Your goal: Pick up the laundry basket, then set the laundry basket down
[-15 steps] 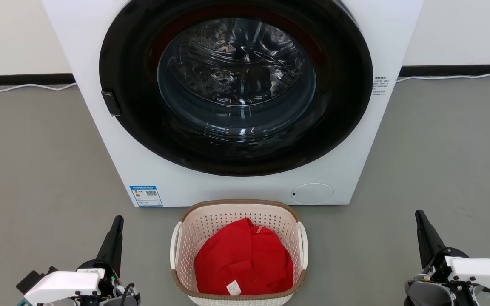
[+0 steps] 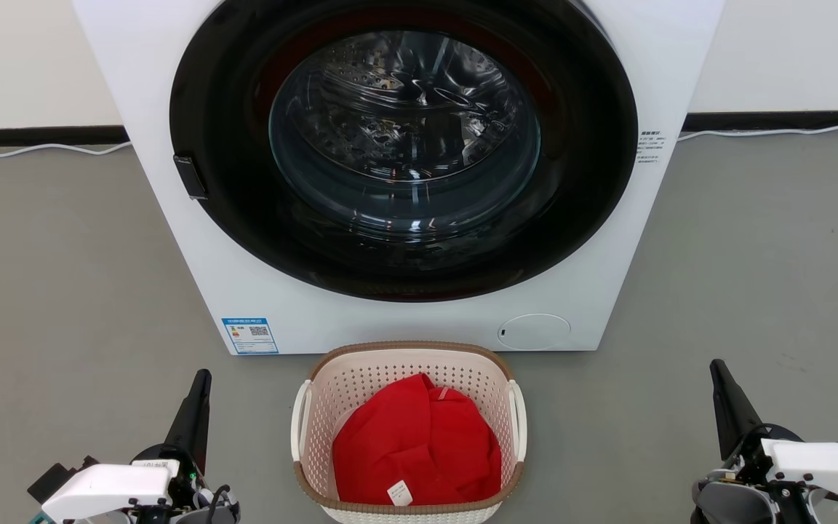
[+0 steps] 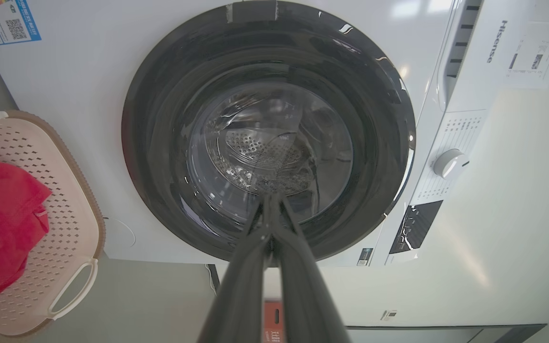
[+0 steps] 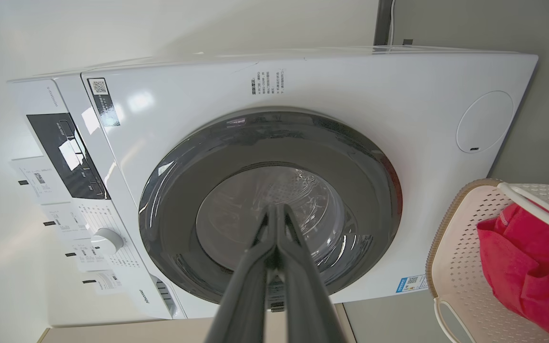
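Note:
The laundry basket (image 2: pixel 350 386), cream-white with holes, a brown rim and white side handles, stands on the grey floor just in front of the washing machine. A red garment (image 2: pixel 419 444) lies inside it. My left gripper (image 2: pixel 201 378) is shut and empty, left of the basket and apart from it. My right gripper (image 2: pixel 717 367) is shut and empty, well to the right of the basket. The left wrist view has the basket (image 3: pixel 65 200) at its left edge and the shut left gripper (image 3: pixel 270 202). The right wrist view has the basket (image 4: pixel 460 257) at its lower right and the shut right gripper (image 4: pixel 277 212).
A white front-loading washing machine (image 2: pixel 593 240) with a round dark glass door (image 2: pixel 404 145), closed, stands right behind the basket. White cables (image 2: pixel 33 149) run along the wall's foot. Grey floor (image 2: pixel 753 276) spreads to both sides of the machine.

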Motion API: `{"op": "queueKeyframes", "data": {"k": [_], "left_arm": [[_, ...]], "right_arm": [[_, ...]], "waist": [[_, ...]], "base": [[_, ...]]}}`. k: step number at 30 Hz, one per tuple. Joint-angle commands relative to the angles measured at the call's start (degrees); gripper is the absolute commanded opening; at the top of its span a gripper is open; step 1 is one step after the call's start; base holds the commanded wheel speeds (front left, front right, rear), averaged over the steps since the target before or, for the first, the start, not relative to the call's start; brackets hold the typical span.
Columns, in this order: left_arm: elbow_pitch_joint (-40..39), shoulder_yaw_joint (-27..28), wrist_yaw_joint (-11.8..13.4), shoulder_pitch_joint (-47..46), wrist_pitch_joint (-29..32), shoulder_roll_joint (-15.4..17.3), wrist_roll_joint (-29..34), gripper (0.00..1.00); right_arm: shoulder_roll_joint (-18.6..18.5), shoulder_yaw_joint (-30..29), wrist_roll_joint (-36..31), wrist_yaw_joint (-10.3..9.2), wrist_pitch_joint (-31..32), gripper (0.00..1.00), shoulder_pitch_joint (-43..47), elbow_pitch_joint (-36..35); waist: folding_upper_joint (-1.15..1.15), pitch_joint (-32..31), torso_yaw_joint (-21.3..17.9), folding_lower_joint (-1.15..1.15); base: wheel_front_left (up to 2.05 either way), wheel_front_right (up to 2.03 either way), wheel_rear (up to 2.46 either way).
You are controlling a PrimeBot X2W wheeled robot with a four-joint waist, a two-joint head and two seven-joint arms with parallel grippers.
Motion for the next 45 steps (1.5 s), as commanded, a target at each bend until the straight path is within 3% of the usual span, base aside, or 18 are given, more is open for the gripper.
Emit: {"op": "queueKeyframes", "data": {"k": [1,23,24,28,35,45], "left_arm": [[-1.3,1.72,-0.4,-2.93,0.36,0.74,-0.29,0.0],[-1.3,1.72,-0.4,-2.93,0.36,0.74,-0.29,0.0],[-1.3,1.72,-0.4,-2.93,0.36,0.74,-0.29,1.0],[2.35,-0.09,0.03,1.99,-0.08,-0.49,0.01,1.0],[1.69,-0.86,0.01,2.45,-1.19,-0.46,0.92,1.0],[-0.05,-1.61,-0.02,2.73,-2.88,-0.36,5.15,1.0]], "right_arm": [[-0.2,1.05,-0.13,0.42,0.6,0.0,-2.35,-1.62],[-0.2,1.05,-0.13,0.42,0.6,0.0,-2.35,-1.62],[-0.2,1.05,-0.13,0.42,0.6,1.0,-2.35,-1.62],[0.36,0.27,0.0,-0.03,-0.01,1.0,1.72,2.2],[0.37,1.81,-0.12,-0.02,-1.12,1.0,1.73,2.32],[0.33,3.75,-3.87,0.02,-2.79,1.0,1.28,1.92]], "waist": [[0.0,0.0,0.0,0.0],[0.0,0.0,0.0,0.0],[0.0,0.0,0.0,0.0],[0.0,0.0,0.0,0.0],[0.0,-0.09,0.02,0.13],[0.0,0.1,0.03,0.0]], "base": [[0.0,0.0,0.0],[0.0,0.0,0.0],[0.0,0.0,0.0],[0.0,0.0,0.0],[0.0,0.0,0.0],[0.0,0.0,0.0]]}}
